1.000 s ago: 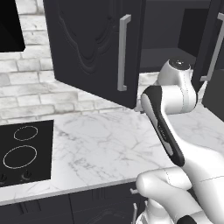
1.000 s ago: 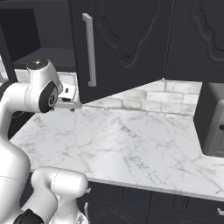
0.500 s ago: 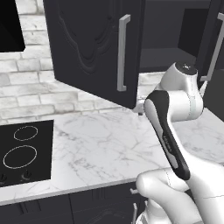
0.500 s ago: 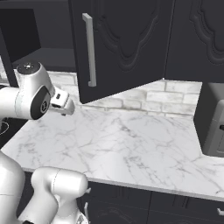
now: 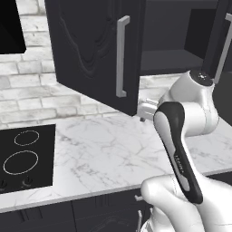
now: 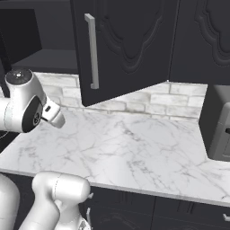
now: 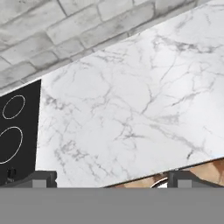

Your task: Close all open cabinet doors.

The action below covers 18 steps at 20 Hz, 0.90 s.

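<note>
Overhead, cabinet door [image 5: 97, 52] swung open; pincer [image 7: 109, 180] spread wide, empty, above marble counter [image 7: 131, 109].

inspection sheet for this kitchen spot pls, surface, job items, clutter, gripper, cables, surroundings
surface: white marble counter, bare where visible.
job's things: one black cabinet door hangs wide open over the counter, silver bar handle facing out; a second open door stands edge-on at the right; the doors to the right look shut.
clutter: nothing seen.
gripper: gripper open, empty, aimed down at the counter, touching nothing.
cables: nothing seen.
surroundings: black cooktop left of the counter, grey brick backsplash, dark appliance at the far right.
</note>
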Tool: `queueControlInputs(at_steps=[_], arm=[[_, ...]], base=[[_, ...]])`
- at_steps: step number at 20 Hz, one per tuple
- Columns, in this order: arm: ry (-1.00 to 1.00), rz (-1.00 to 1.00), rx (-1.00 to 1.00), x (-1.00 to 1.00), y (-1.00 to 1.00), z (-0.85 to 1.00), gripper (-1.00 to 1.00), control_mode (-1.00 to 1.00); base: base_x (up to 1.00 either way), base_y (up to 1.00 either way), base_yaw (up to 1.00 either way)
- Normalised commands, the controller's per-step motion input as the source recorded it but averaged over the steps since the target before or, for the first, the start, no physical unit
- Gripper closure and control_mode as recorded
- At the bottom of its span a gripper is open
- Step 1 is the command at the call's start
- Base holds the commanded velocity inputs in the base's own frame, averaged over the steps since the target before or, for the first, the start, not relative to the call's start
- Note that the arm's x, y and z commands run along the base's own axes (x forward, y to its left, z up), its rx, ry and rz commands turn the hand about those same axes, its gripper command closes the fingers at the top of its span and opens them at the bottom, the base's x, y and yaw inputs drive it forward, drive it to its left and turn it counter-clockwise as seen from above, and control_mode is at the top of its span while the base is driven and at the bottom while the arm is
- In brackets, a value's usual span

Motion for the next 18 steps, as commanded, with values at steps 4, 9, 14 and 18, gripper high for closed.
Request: queueControlInputs(at_steps=[4,9,14,18], arm=[[0.00,-0.20,0.11,-0.32,0.03,0.07,-1.00,-1.00],[0.00,-0.21,0.03,-0.35,0.00,0.08,-1.00,-1.00],[0.00,-0.18,0.05,-0.37,0.00,0.10,-1.00,-1.00],[0.00,-0.10,0.08,-0.41,-0.03,0.12,-1.00,-1.00]], base=[[0.00,0.00,0.00],[0.00,0.00,0.00],[0.00,0.00,0.00],[0.00,0.00,0.00]])
